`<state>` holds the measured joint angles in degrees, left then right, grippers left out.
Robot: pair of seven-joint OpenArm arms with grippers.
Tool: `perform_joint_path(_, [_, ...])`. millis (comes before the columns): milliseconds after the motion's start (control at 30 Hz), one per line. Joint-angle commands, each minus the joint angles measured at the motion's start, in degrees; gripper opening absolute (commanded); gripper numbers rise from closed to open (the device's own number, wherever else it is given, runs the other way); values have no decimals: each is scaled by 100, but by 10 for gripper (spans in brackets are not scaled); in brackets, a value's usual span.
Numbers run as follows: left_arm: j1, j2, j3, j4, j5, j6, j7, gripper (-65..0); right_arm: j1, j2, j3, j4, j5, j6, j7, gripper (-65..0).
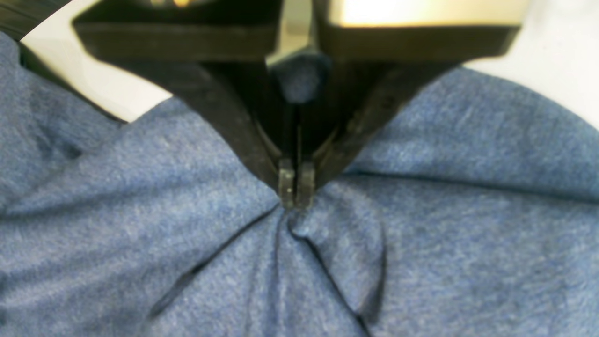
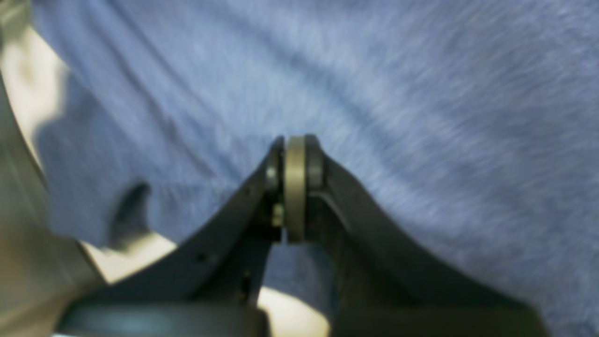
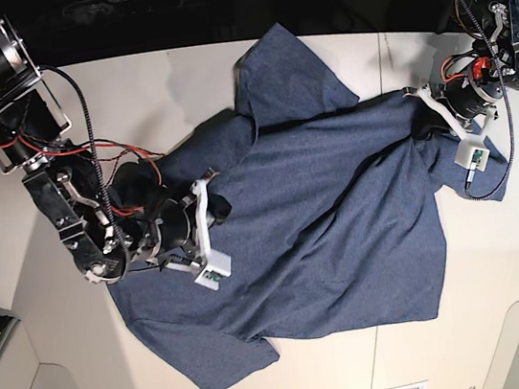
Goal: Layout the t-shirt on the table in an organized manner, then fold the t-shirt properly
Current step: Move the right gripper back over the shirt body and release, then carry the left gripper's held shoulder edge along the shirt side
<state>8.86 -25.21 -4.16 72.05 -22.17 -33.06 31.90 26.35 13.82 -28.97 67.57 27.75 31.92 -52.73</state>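
T-shirt (image 3: pixel 333 233): blue, rumpled, spread across the middle of the worktop (image 3: pixel 128 87). Left gripper (image 1: pixel 295 189): fingers pinching a fabric fold. Right gripper (image 2: pixel 295 187): fingers pressed together above the cloth. Handling: keep the left grip still and, once the right grips cloth, draw it away evenly, low, until creases flatten.

Base view: even overhead light, sharp focus, soft shadows under the t-shirt (image 3: pixel 342 231) folds, dark background along the top edge. Left wrist view: soft focus, blown-out glare upper right. Right wrist view: heavy blur throughout, dim warm patch at lower left
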Motion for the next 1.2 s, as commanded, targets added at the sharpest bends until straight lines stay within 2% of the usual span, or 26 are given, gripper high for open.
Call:
perform_joint_path(0, [162,-20,44,-146,654,326,907,-650,144,44,-122,90,-76,-52,-83,-650])
perform_joint_path(133, [160,-20,44,-146,654,326,907,-650,140,81,-756,90,-291,-201,-1187,-650])
perform_joint_path(200, [160,-17,44,-146,654,328,907,-650,138,127,-1073,90,-278,-216,-1537,-650])
perform_joint_path(400, [162,-17,44,-146,654,328,907,-650,138,448,-1784,127,-162,-214,-1676,-650])
perform_joint_path(667, [160,-17,44,-146,654,452,905,-650,138,1156,-1801,975,-120,-219,-1648,-650])
perform_joint_path(900, [160,-17,44,-146,654,452,907,-650,133,1867,-1801,1799,866,-212,-1633,-650])
perform_joint_path(1067, [160,-17,44,-146,654,455,905,-650,-22,1947,-1749,1906,977,-212,-1626,-650])
perform_joint_path(1167, [160,-20,44,-146,654,455,903,-650,-103,1947,-1596,1926,973,-216,-1375,-650])
